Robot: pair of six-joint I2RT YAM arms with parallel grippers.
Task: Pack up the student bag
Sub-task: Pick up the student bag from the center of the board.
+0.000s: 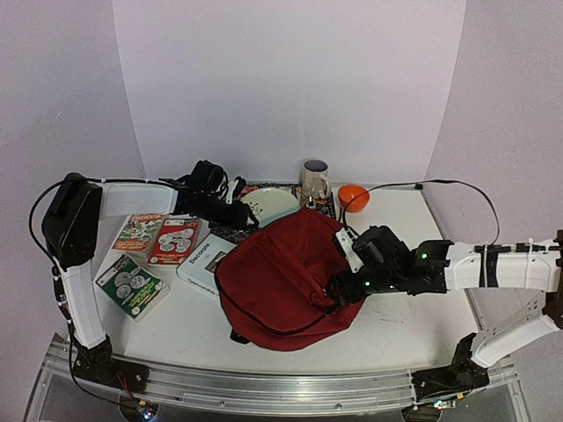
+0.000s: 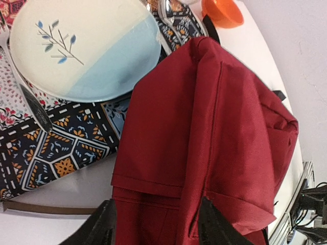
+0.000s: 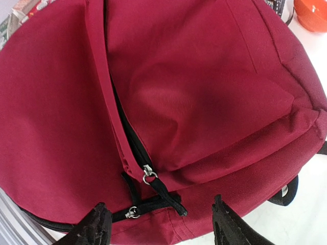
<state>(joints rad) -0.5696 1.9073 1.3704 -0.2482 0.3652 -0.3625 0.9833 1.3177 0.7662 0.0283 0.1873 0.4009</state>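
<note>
left claw, top view: at the bag's 11 o'clock edge, over the patterned mat; jaw gap can't be read from above.
right claw, top view: at the bag's 3 o'clock side, right against the red fabric; gap can't be read here either.
student bag, top view: lies flat mid-table, between the two claws.
plate: 12 o'clock of the bag, on the mat.
mug: 1 o'clock of the bag, upright.
orange bowl: 3 o'clock of the mug, just beside it.
booklets: three, at 9 o'clock of the bag, apart from it.
white box: right at the bag's 9 o'clock edge.
left claw, left wrist view: fingers at 6 o'clock of frame, wide apart, straddling red fabric, not pinching it.
student bag, left wrist view: fills centre to 4 o'clock, and its edge overlaps the patterned mat.
plate, left wrist view: 10 o'clock, on the mat, with a fork at its 9 o'clock side.
right claw, right wrist view: fingers at 6 o'clock, wide apart, the bag's zippered edge between them, nothing gripped.
student bag, right wrist view: fills the frame; a dark slit runs along the zip.
zipper pulls: two, near 6 o'clock, just above the fingers.
black strap: 4 o'clock, poking out from under the bag.
</note>
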